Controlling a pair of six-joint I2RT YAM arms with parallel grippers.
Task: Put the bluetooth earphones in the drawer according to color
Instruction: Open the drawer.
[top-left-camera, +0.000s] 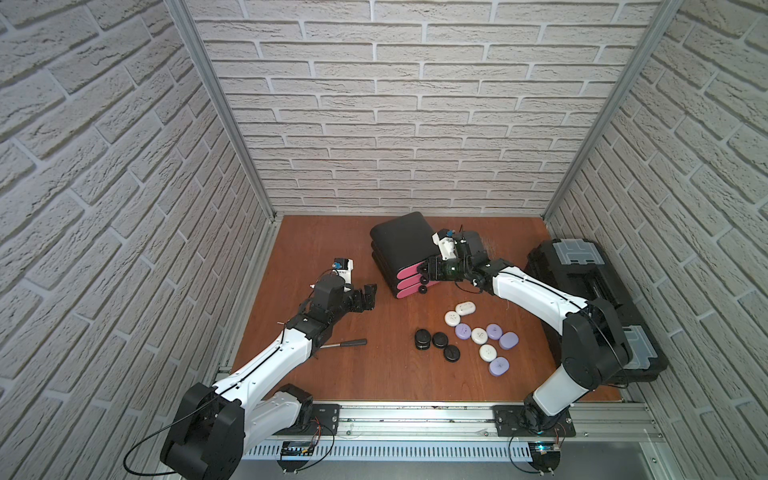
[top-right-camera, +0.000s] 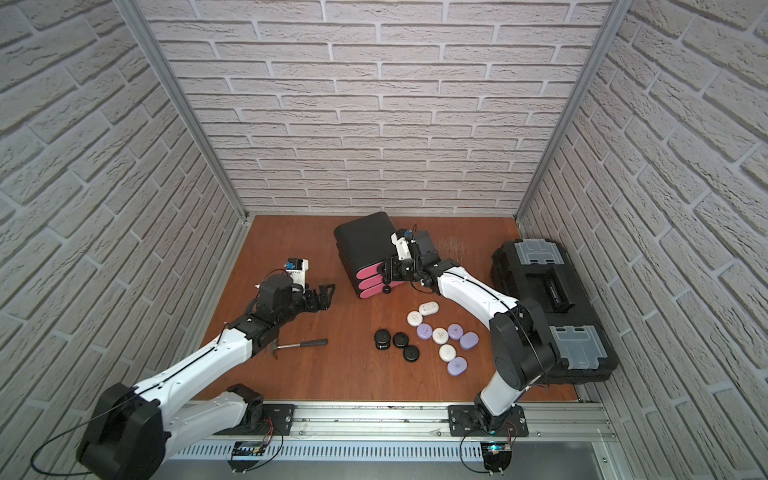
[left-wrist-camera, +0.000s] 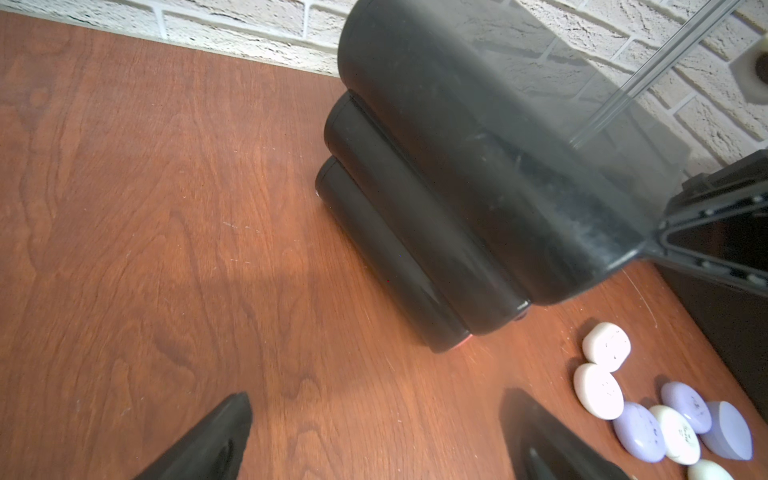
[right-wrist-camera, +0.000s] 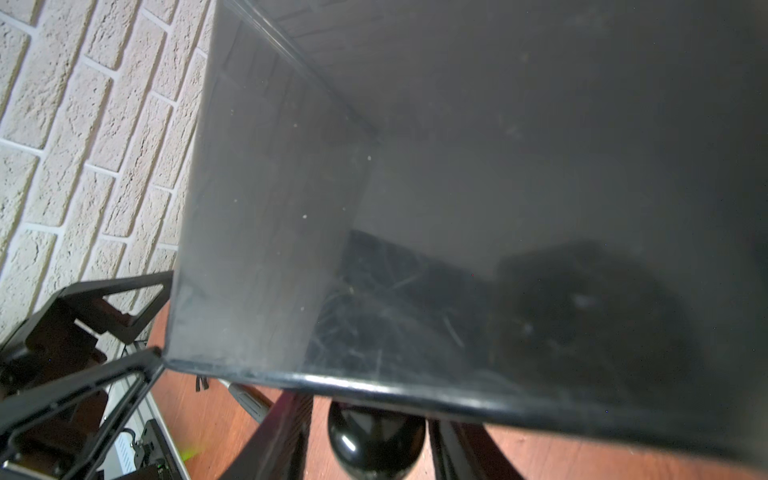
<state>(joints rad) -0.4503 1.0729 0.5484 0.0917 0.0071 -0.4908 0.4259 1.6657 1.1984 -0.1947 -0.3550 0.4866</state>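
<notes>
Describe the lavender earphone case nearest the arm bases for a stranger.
Find the large black toolbox with grey latches beside the right arm. Next to it lie white and lavender pebble-shaped plastic cases. Yours is the lavender one nearest the front rail.

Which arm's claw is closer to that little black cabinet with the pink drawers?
Right. The right claw is at the cabinet's front, straddling the top knob. The left claw hangs open beside the cabinet, clear of it.
</notes>
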